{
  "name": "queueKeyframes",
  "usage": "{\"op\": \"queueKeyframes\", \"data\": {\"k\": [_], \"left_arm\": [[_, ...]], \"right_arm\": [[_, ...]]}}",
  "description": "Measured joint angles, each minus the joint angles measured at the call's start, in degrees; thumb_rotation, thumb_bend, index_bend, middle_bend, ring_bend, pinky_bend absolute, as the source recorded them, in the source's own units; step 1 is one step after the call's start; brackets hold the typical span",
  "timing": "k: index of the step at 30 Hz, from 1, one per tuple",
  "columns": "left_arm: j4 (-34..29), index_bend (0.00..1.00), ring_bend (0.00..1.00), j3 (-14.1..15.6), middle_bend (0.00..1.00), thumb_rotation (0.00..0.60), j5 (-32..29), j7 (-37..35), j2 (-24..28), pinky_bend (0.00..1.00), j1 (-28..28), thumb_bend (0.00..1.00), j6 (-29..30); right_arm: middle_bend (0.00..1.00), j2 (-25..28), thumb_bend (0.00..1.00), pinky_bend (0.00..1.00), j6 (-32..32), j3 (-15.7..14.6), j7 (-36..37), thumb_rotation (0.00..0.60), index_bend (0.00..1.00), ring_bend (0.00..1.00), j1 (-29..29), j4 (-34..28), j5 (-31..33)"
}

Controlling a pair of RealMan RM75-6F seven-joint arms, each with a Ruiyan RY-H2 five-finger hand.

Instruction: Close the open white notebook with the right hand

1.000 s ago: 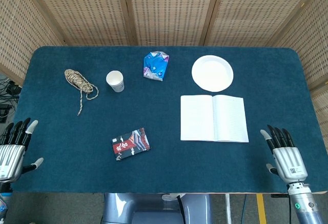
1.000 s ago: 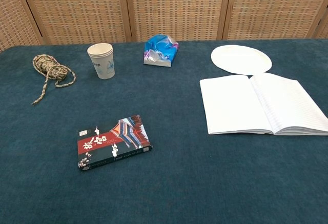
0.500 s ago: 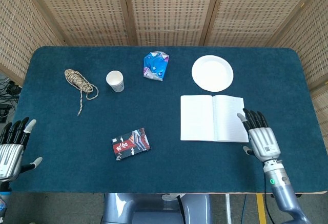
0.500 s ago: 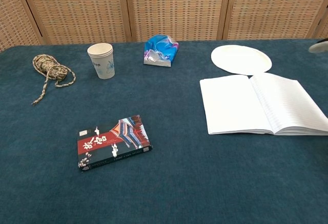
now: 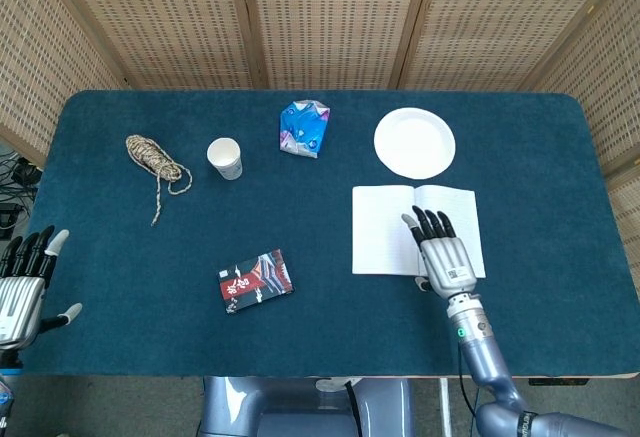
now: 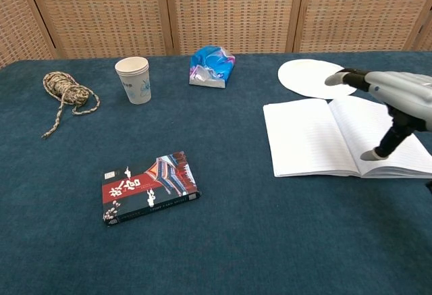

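The white notebook [image 5: 385, 230] [image 6: 310, 136] lies open and flat on the blue table, right of centre. My right hand [image 5: 440, 252] [image 6: 395, 102] hovers over its right page with fingers spread and holds nothing. In the chest view its thumb points down close to the page's near edge; contact is unclear. My left hand [image 5: 25, 287] stays at the table's near left edge, fingers apart and empty, seen only in the head view.
A white paper plate [image 5: 414, 142] [image 6: 317, 77] sits just behind the notebook. A blue wrapper [image 5: 303, 127], a paper cup [image 5: 225, 157] and a rope coil [image 5: 152, 157] line the back. A dark patterned box [image 5: 255, 279] lies near the front centre.
My right hand has moved from the table's near right edge leftward and forward, ending above the notebook's right page. The left hand has stayed almost still. The notebook has not moved.
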Motion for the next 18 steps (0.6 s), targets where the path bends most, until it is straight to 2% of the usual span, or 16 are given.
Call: {"op": "queueKeyframes", "data": {"k": [7,18], "left_arm": [[0.8,0.0,0.0,0.0,0.0,0.6,-1.0,-1.0,-0.1,0.0,-0.3,0.07,-1.1],[1.2,0.0,0.0,-0.2,0.0,0.6,-1.4,-2.1,0.1,0.0,-0.3,0.07,-1.1]], "right_arm": [[0.0,-5.9,0.26,0.0,-0.6,1.3,-3.9,0.6,0.0,0.0,3.5,2.7,3.8],[0.0,-11.8,0.27,0.0,-1.6,1.7,-6.0,0.6,0.0,0.0,6.5,7.8,7.8]]}}
